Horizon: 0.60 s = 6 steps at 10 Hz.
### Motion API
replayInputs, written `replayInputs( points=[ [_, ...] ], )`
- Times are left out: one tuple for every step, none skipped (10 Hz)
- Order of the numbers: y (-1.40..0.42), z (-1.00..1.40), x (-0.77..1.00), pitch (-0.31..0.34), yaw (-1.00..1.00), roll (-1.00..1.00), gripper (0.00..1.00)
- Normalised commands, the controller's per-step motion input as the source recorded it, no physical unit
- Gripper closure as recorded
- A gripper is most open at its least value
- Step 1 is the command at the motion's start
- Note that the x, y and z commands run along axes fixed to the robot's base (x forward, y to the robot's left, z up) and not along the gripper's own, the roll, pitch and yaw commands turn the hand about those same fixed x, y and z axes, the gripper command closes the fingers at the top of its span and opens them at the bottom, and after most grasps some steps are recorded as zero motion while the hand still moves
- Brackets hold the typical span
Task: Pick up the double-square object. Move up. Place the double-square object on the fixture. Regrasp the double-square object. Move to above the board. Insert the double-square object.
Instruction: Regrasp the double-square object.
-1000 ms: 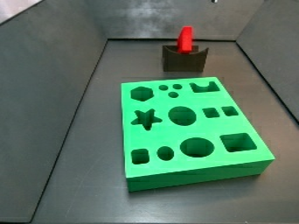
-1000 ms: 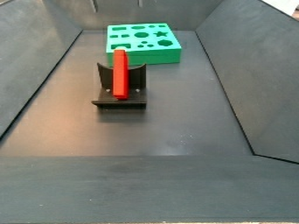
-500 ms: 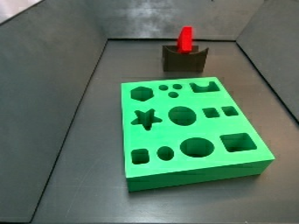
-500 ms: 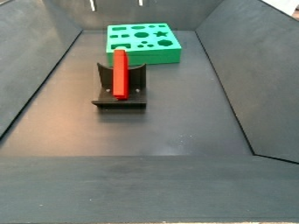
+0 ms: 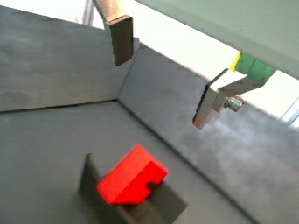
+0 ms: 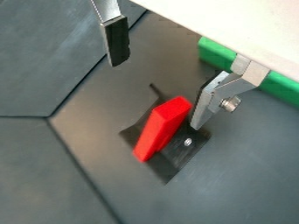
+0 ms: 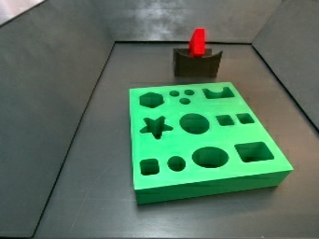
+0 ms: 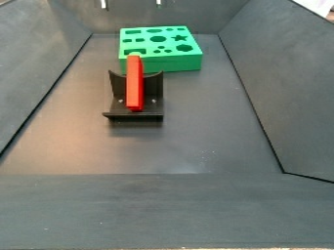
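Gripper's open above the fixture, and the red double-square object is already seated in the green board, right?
Not quite. The double-square object is not in the board; it leans on the fixture, as both side views show. The rest holds: in both wrist views the gripper hangs open above the fixture, holding nothing.

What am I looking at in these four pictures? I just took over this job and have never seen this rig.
Two pictures come from cameras on the robot arm's wrist, looking down past its fingers; two come from fixed cameras beside the table. The gripper hangs open above the fixture, its two silver fingers apart with nothing between them. The red double-square object leans in the dark fixture; nothing holds it. The green board with shaped holes lies flat on the floor nearby, apart from the fixture. In both side views the arm is out of frame, except for the fingertips at the top edge of one.
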Motion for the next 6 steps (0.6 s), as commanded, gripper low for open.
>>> replayInputs(
  points=[
    [-0.03,-0.01,0.08,0.114,0.06,1.00,0.00],
    [-0.03,-0.01,0.09,0.140,0.08,1.00,0.00],
    [-0.04,-0.01,0.09,0.173,0.11,1.00,0.00],
    [-0.04,-0.01,0.09,0.177,0.14,0.88,0.00],
    [-0.04,-0.01,0.10,0.161,0.16,0.69,0.00],
    [-0.04,-0.02,0.10,0.140,0.18,0.49,0.00]
  ],
)
